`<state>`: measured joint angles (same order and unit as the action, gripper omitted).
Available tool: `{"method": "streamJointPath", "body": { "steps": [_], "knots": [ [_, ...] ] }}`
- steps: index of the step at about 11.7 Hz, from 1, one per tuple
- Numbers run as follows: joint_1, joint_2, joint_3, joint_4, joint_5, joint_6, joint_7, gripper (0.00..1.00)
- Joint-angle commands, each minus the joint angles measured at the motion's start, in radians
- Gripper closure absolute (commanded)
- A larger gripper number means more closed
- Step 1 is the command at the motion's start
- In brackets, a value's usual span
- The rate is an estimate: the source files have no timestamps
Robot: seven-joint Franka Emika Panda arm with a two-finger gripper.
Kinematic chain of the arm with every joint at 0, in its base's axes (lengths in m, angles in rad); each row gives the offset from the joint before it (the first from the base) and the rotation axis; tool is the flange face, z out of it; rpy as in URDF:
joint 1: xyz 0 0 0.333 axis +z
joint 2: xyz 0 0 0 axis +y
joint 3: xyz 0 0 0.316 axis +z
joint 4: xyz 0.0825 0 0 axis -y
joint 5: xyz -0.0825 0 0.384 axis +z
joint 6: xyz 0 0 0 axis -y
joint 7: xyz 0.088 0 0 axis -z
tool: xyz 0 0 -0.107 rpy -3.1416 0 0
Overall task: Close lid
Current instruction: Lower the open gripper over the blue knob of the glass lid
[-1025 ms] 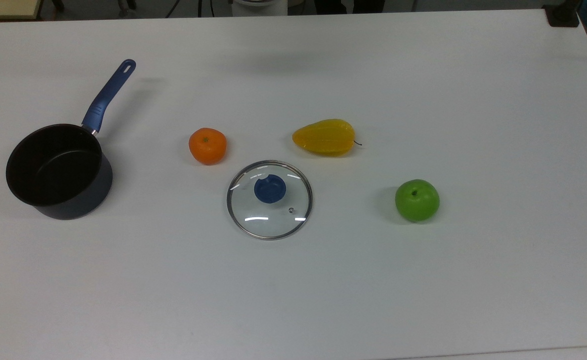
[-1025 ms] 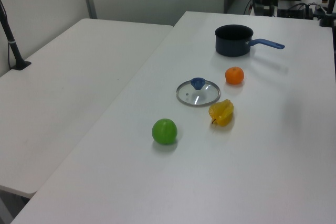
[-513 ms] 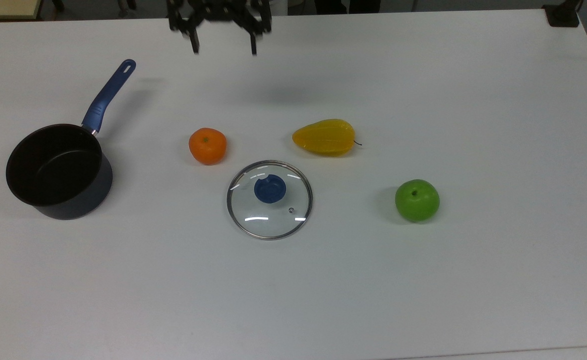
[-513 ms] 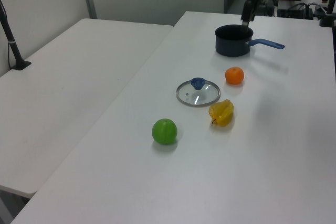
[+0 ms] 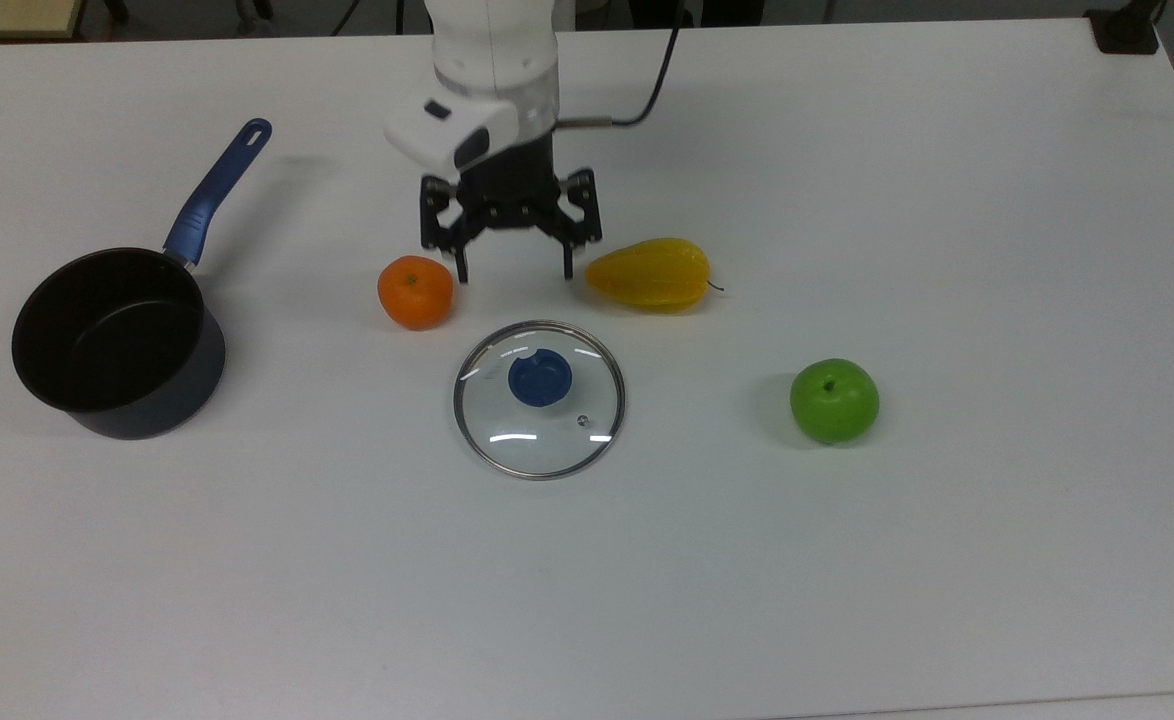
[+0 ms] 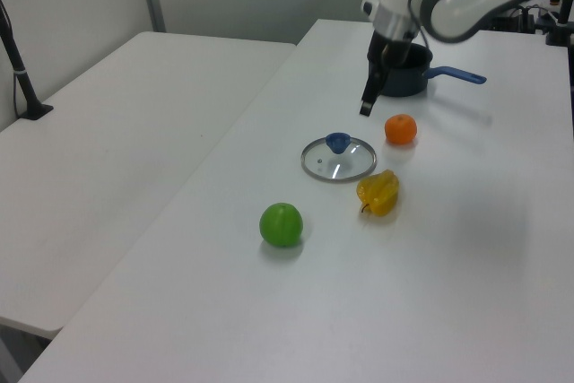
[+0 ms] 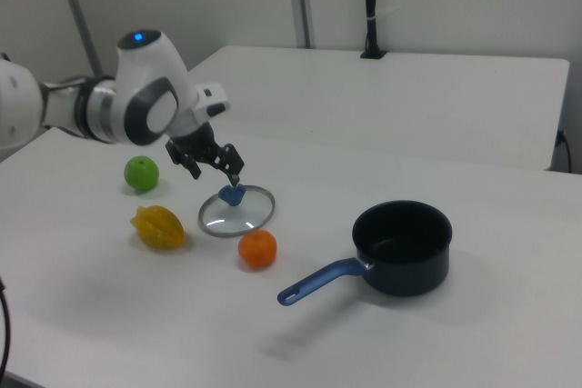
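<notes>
The glass lid (image 5: pixel 539 425) with its blue knob (image 5: pixel 539 378) lies flat on the white table, apart from the pan; it also shows as the lid (image 6: pixel 338 161) and the lid (image 7: pixel 236 213). The dark saucepan (image 5: pixel 112 335) with a blue handle stands open at the top view's left, also seen as the saucepan (image 6: pixel 399 70) and the saucepan (image 7: pixel 402 247). My gripper (image 5: pixel 515 273) hangs open and empty in the air, just beyond the lid's far rim in the top view. The gripper (image 7: pixel 215 172) points down near the knob.
An orange (image 5: pixel 415 291) sits just left of the gripper in the top view and a yellow starfruit (image 5: pixel 649 273) just right of it. A green apple (image 5: pixel 834 400) lies to the lid's right. The white table (image 5: pixel 847 600) stretches wide around them.
The arm has come in from the top view's upper edge and dropped toward the lid, and is still moving, now between the orange and the starfruit. The objects have not moved.
</notes>
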<state>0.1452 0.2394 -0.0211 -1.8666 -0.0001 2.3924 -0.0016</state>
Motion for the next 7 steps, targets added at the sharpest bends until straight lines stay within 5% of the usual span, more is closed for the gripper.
{"method": "streamJointPath", "body": {
  "steps": [1,7],
  "knots": [
    [0.008,0.089,-0.005,-0.005,0.018,0.169,-0.020,0.00],
    [0.007,0.190,0.024,-0.003,0.018,0.350,0.008,0.00]
  ]
}}
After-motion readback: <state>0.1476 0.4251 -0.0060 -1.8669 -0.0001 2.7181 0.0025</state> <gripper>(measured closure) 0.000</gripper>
